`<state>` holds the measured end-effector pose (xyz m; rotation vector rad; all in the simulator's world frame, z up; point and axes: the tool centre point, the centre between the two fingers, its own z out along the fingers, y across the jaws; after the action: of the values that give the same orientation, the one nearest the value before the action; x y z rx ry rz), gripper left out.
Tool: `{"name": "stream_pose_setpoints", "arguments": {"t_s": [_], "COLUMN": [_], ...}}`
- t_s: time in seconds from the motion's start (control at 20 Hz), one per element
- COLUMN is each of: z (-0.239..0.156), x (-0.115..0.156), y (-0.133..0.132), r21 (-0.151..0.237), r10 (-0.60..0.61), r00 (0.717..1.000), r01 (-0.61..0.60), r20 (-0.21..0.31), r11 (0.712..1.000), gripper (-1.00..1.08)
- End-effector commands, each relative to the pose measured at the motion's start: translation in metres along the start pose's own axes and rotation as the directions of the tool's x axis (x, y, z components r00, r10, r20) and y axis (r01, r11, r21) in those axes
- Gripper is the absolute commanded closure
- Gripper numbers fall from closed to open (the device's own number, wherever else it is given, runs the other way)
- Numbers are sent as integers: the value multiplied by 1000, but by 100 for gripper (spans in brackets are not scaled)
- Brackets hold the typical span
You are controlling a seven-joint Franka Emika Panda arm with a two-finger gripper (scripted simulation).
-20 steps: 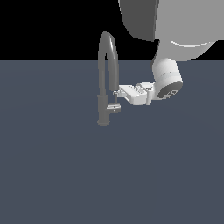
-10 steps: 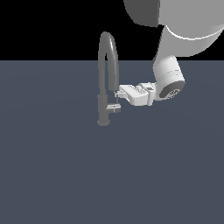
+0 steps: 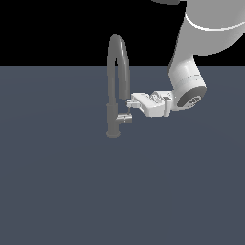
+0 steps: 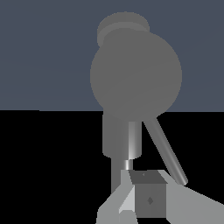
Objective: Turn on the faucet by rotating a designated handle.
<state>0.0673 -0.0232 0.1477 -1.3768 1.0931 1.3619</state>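
Exterior view: gripper [image 3: 129, 104] lies horizontal, fingertips just short of the faucet [image 3: 117, 81] column, just above the handle [image 3: 125, 118]. Finger spread not readable here, though tips stand clear of the column; can't tell if wide or narrow. Nothing visibly held. White arm [image 3: 191, 72] comes in from the exterior view's right and upper edge, wrist bent so the hand points toward the exterior view's left.

Wrist view: a finger [image 4: 148, 199] fills the near edge as a grey block, the second finger not clearly separable, so the gap is not readable here either. Just past it the faucet column [image 4: 122, 140] with a bright vertical highlight, a thin slanted rod [image 4: 165, 153] running beside it, and a big rounded grey mass [image 4: 135, 74] beyond. Which part the rod is, I can't say for sure; probably the lever.

Faucet stands upright on the flat dark blue-grey floor [image 3: 72, 191], roughly mid-scene, gooseneck arching toward the exterior view's right. Handle is the short pale stub low on the column, jutting toward the arm.

Step in hand, my read: contact phase. Fingertips look to be at or touching the lever's upper side, set to push it round. No sign yet that the handle is fully turned.

Next move likely calls for a sweeping push on the stub around the column axis, keeping contact low and close so the finger doesn't slip off the short lever or jam on the column.
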Motion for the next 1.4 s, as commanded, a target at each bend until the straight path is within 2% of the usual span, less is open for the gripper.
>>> {"name": "stream_pose_setpoints", "arguments": {"t_s": [0.0,0.15,0.7,0.8,1.1,1.15,1.2,1.35], "z": [0,0,0,0,0,0,0,0], "x": [2,-1,20,10,49,49,26,46], "y": [9,6,40,32,55,55,44,48], "r21": [-5,-2,-5,-5,-5,-5,-10,-8], "r10": [8,-1,7,-9,7,7,-25,-13], "r00": [1000,1000,1000,1000,1000,1000,1000,1000], "r01": [-8,1,-7,9,-7,-7,25,13], "r20": [4,0,5,0,5,5,1,2], "r11": [1000,1000,1000,1000,1000,1000,1000,1000], "gripper": [108,108,108,108,108,108,108,108]}}
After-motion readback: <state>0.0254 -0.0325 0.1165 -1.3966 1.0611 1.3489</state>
